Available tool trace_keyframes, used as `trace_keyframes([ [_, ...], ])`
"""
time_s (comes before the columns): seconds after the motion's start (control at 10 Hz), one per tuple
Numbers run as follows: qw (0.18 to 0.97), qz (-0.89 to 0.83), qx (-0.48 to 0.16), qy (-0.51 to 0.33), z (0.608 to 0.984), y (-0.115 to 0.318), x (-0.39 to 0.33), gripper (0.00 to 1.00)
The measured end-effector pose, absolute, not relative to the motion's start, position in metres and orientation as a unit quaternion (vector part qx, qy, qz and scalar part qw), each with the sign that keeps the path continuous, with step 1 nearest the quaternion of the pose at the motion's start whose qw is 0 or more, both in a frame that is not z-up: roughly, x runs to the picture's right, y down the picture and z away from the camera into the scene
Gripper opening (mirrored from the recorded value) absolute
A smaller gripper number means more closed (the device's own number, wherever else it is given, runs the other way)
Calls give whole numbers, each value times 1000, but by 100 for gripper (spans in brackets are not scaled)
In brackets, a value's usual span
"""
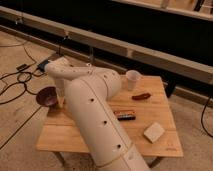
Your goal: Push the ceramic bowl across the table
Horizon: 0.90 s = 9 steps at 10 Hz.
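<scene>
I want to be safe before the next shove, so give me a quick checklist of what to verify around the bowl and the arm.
1. ceramic bowl supported by the table: not ok, it overhangs the left edge.
2. Pincer beside the bowl: ok, at its right side.
3. Bowl upright: not ok, it looks tilted.
4. White cup out of the arm's way: ok, far side.
5. Dark bar away from the arm: ok, the arm is above it.

place: lab or test space
cues: bare floor [20, 130], loose cables [15, 85], dark wall [125, 25]
end effector [59, 95]: by bench [165, 142] left edge
</scene>
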<state>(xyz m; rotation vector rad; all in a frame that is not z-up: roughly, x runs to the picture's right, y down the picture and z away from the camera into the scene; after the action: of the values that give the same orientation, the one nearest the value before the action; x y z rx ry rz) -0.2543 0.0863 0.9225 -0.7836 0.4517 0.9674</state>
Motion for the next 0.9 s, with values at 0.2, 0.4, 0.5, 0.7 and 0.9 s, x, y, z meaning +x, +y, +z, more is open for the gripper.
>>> trace_keyframes([
  [0.2, 793, 444, -372, 189, 923, 78, -274, 65],
  [0.4, 797, 438, -379, 170, 921, 70, -288, 65],
  [0.5, 798, 437, -380, 163, 920, 67, -291, 65],
  [0.7, 799, 438, -380, 160, 919, 65, -293, 65],
  [0.9, 799, 438, -380, 160, 919, 65, -293, 65],
])
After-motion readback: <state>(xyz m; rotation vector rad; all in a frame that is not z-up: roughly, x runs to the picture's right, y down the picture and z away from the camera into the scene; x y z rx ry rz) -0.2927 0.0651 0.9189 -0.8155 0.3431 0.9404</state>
